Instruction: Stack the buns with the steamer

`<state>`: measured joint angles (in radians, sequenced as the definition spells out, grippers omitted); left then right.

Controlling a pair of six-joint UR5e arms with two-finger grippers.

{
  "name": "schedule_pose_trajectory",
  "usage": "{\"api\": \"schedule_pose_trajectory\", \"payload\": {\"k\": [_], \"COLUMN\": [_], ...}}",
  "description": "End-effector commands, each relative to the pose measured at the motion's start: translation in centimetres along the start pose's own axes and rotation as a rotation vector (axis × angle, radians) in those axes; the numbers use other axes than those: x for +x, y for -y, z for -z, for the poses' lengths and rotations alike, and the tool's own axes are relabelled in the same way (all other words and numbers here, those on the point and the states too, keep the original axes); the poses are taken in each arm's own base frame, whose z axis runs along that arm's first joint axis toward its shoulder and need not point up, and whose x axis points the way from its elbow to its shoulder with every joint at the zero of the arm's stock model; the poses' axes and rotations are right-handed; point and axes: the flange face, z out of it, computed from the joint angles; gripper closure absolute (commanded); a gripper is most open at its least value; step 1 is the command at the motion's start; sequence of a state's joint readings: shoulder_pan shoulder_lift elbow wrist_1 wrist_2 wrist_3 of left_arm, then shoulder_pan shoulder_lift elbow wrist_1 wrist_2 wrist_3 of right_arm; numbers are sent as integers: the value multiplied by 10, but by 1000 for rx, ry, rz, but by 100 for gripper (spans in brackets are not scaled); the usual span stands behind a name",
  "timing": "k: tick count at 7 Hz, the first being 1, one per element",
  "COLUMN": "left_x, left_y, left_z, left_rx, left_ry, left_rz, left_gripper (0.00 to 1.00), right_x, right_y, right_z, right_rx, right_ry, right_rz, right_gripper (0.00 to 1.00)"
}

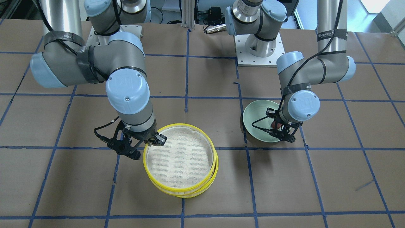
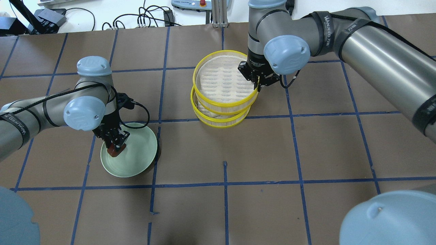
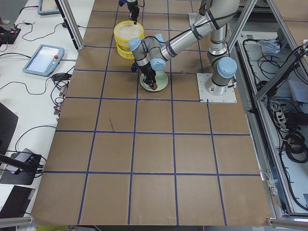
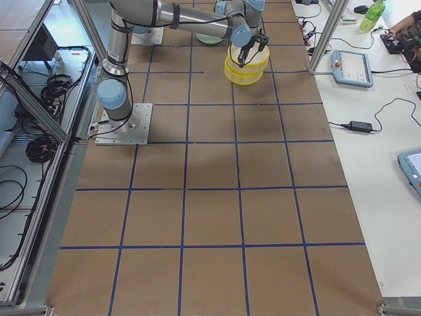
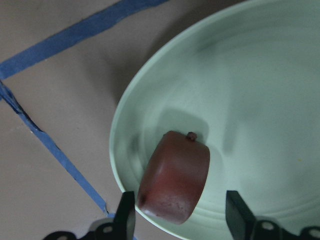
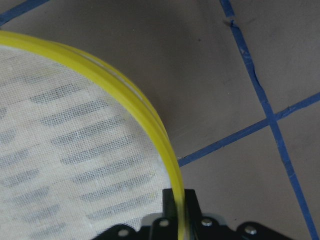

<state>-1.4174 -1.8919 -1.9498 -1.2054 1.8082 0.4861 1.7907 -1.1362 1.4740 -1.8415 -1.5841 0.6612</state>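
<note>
Over on the left, the left gripper hangs low in the green plate, its fingers spread wide on either side of the brown bun, which sits close to the plate's rim. The bun looks light and a bit squashy with a smooth skin, so I'd pinch it gently across its middle. Further right stands the yellow steamer, two trays high, and the right gripper is clamped narrow on the thin rim of the upper tray, which seems light but bendy.
</note>
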Motion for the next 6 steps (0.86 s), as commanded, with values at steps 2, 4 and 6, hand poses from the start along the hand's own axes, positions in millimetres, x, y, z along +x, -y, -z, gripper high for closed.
{"api": "schedule_pose_trajectory", "payload": {"k": [2,4,6], "left_x": [5,20,31], "left_y": [4,7,31], "left_z": [28,86,146], "left_rx": [122,173,226], "left_ry": [-95,-302,-664], "left_rz": [72,350,561], "left_gripper": [100,99,99], "right_x": [-13,-13,-14], "right_y": [-13,-14,-12], "right_z": [-12,-18,-17], "right_rx": [-13,-16,4], "right_ry": [-14,-22,-14], "right_rz": [9,27,24], "right_gripper": [95,94,94]}}
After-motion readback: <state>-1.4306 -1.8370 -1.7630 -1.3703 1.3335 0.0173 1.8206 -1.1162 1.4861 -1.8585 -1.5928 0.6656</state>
